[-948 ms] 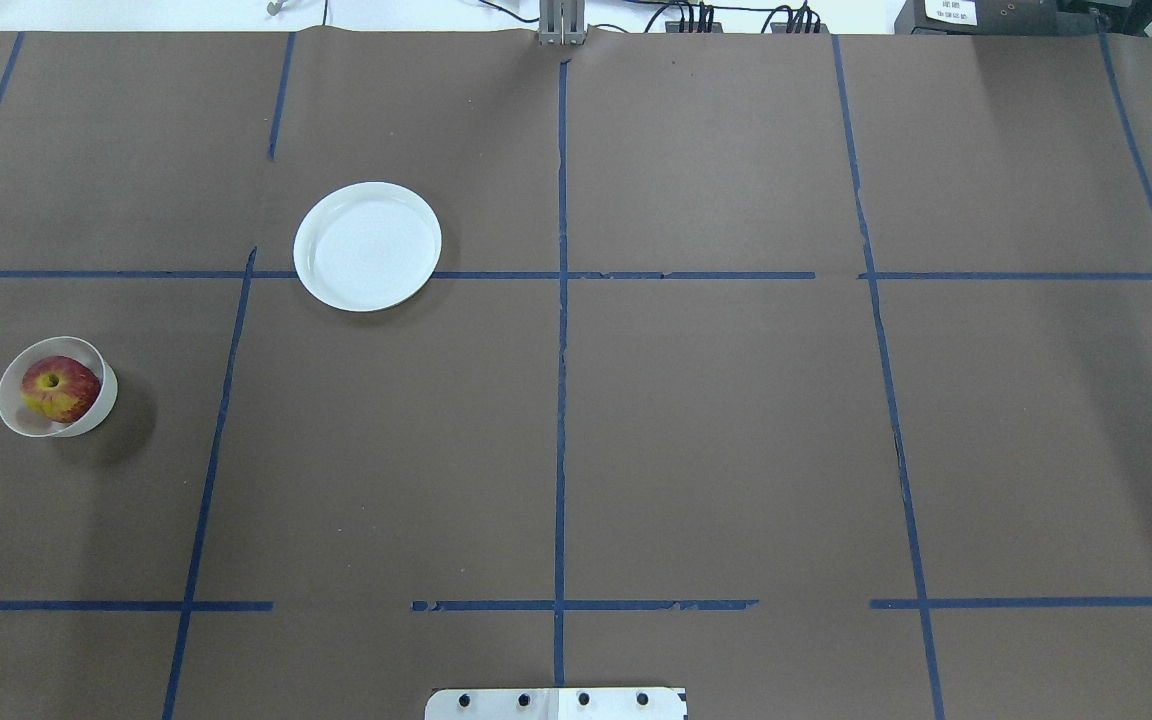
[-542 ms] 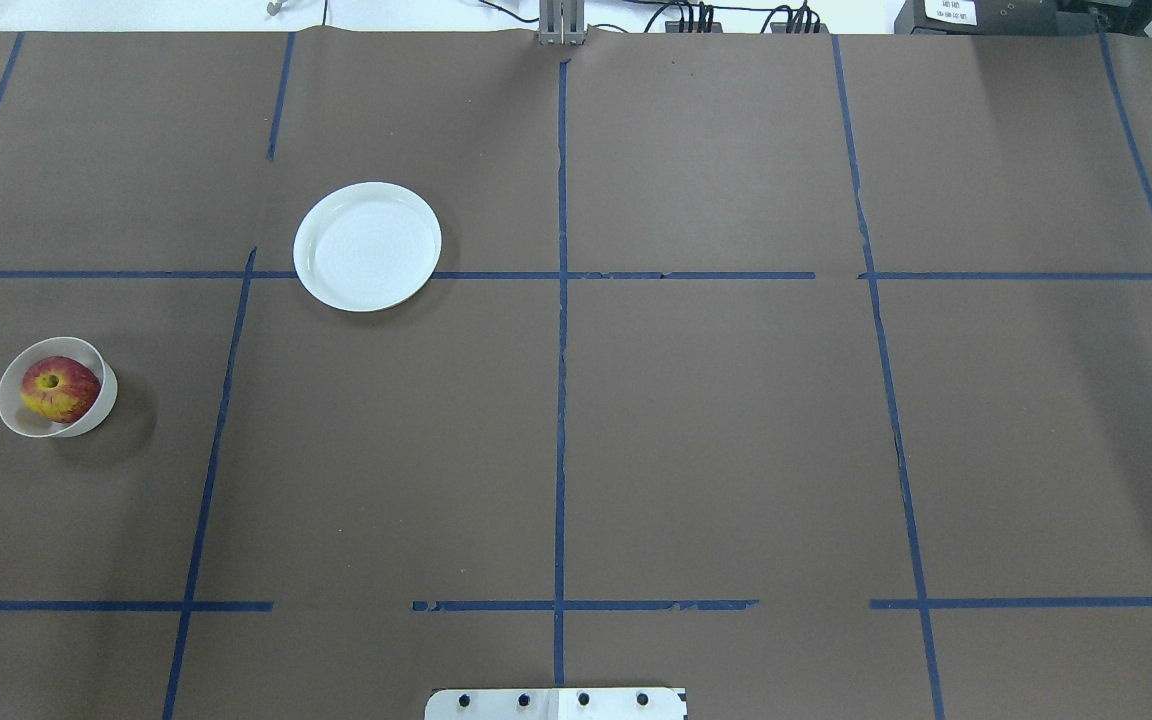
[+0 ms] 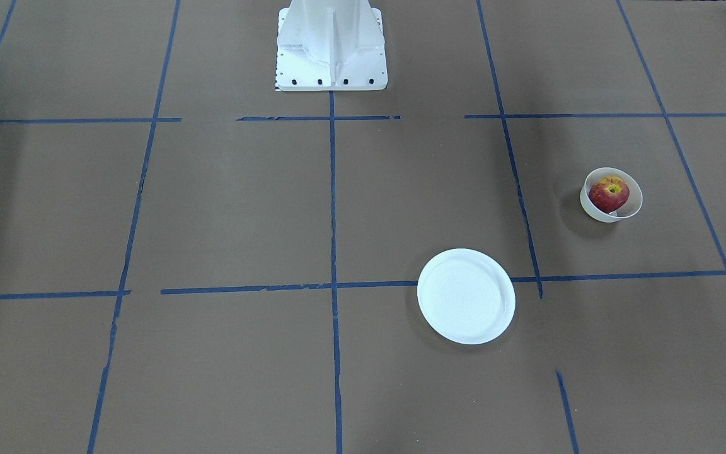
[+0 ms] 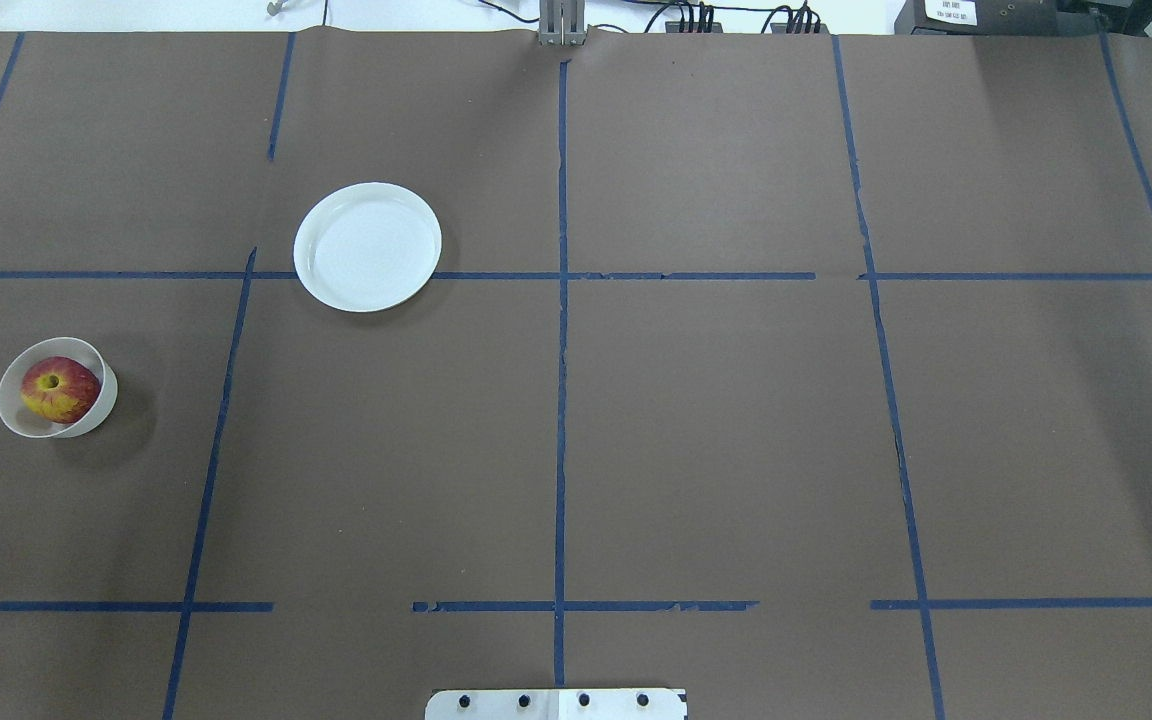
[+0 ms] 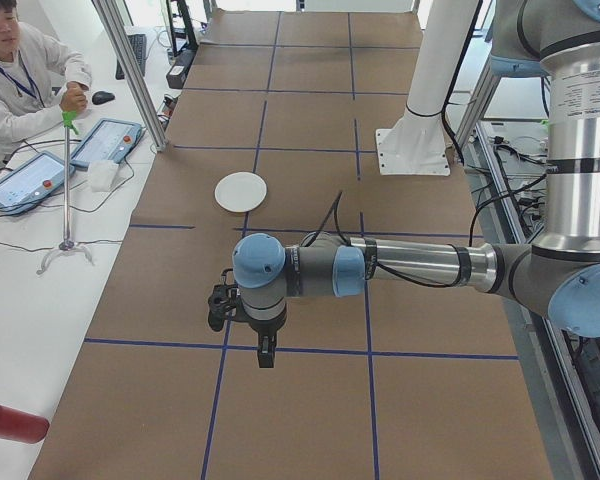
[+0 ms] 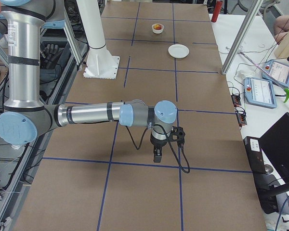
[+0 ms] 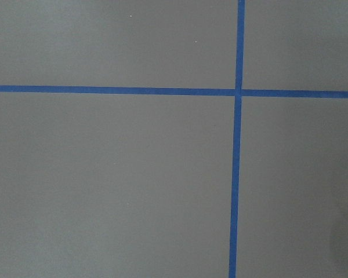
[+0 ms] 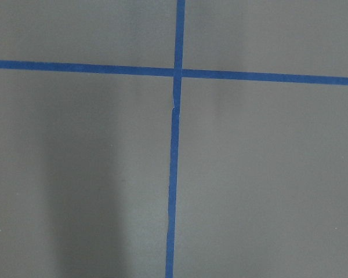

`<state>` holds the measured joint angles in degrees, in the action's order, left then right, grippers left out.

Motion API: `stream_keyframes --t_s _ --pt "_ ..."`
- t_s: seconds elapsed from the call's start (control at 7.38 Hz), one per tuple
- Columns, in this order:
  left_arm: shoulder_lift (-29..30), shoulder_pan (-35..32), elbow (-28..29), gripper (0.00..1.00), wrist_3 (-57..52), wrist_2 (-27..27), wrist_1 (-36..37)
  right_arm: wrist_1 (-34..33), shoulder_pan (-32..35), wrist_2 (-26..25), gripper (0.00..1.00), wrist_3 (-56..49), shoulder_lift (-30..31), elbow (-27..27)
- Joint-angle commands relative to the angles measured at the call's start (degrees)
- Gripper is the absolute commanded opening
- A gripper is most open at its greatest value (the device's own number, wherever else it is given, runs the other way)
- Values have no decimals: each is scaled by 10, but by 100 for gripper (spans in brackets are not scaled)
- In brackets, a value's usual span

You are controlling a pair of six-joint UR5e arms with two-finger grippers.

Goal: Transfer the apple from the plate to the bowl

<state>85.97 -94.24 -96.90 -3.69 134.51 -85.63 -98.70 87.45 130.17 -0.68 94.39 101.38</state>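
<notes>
Your apple (image 4: 59, 389) sits in the bowl (image 4: 104, 405), off the plate (image 4: 367, 246), so no move looks needed; whether the left hand (image 5: 266, 355) or the right hand (image 6: 157, 157) is spread, you cannot tell.

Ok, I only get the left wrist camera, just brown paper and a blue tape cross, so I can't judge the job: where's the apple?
Observer: The apple sits in the small white bowl, on the robot's left side.
Operator: And the plate?
Observer: The white plate is bare, away from the bowl, nearer the middle tape line.
Operator: Is my claw open?
Observer: The left claw shows only in the side view, hanging over bare paper; I cannot tell.
</notes>
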Motion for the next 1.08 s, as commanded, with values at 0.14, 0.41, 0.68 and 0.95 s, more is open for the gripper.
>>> stream_keyframes --t_s 0.14,0.41,0.68,0.95 --pt "3 -1 12 100 -2 47 -12 0 0 0 100 1 0 0" --pt "1 0 12 100 -2 45 -15 0 0 0 100 0 0 0" --pt "3 0 11 100 -2 42 -12 0 0 0 100 1 0 0" --pt "6 0 14 100 -2 38 -15 0 0 0 100 1 0 0"
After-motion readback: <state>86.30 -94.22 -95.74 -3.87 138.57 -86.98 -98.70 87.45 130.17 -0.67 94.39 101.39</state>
